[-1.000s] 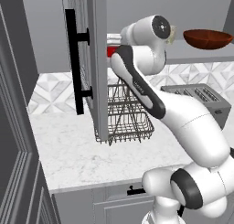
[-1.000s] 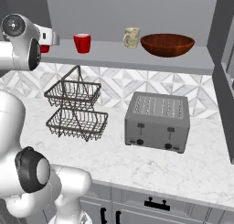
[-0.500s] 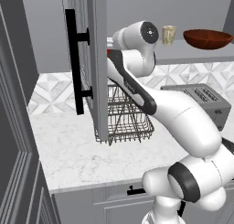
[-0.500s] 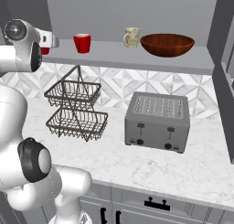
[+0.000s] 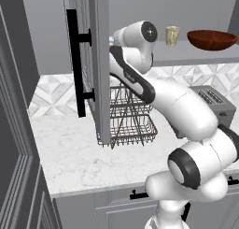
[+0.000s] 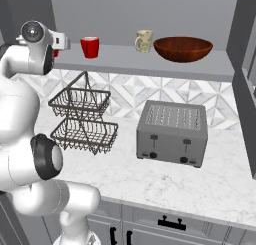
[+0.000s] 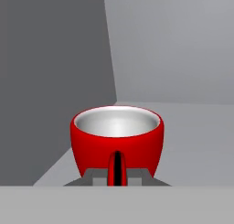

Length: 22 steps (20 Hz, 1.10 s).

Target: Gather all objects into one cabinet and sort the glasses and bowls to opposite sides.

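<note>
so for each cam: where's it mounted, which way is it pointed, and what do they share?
Left base view: behind the arm's left, facing the open cabinet door; arm rises lower right.
Right base view: behind its right, facing the shelf, toaster and wire basket; arm at left.
Hand view: on the hand, looking along the end effector into the cabinet corner at a red cup.
Both base views share the cream cup and bowl.

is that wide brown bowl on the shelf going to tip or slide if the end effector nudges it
The bowl looks wide and shallow, so it probably slides rather than tips. Its glossy, wood-like surface suggests a stiff, possibly slippery rim. A sideways push may bump the cream cup beside it.
</note>
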{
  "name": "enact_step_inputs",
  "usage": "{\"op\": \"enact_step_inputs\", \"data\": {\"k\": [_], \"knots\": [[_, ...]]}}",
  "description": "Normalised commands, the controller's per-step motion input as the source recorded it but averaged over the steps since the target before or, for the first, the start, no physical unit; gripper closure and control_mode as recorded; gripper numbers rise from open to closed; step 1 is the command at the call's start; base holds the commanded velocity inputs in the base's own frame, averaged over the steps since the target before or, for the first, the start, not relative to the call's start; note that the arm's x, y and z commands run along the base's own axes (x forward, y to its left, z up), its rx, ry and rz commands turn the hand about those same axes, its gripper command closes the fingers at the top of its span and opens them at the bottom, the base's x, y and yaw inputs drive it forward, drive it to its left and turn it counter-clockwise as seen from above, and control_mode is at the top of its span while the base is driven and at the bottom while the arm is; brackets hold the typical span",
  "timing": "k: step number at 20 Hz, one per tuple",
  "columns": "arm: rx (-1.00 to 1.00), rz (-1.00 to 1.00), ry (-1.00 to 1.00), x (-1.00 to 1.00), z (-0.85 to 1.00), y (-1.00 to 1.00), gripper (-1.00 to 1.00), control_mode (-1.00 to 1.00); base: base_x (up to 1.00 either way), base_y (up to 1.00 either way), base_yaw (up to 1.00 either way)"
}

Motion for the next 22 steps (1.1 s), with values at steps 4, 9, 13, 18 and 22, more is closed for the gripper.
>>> {"op": "enact_step_inputs", "data": {"k": [4, 9, 13, 18, 22], "knots": [[0.00, 0.01, 0.00, 0.28, -0.21, 0.10, 1.00, -1.00, 0.00, 0.00, 0.00], [0.00, 0.00, 0.00, 0.18, -0.19, 0.12, 1.00, -1.00, 0.00, 0.00, 0.00], [0.00, 0.00, 0.00, 0.41, 0.00, 0.07, 1.00, -1.00, 0.00, 0.00, 0.00], [0.00, 0.00, 0.00, 0.49, 0.00, 0.01, 1.00, -1.00, 0.00, 0.00, 0.00], [0.00, 0.00, 0.00, 0.35, 0.00, 0.12, 1.00, -1.00, 0.00, 0.00, 0.00]]}}
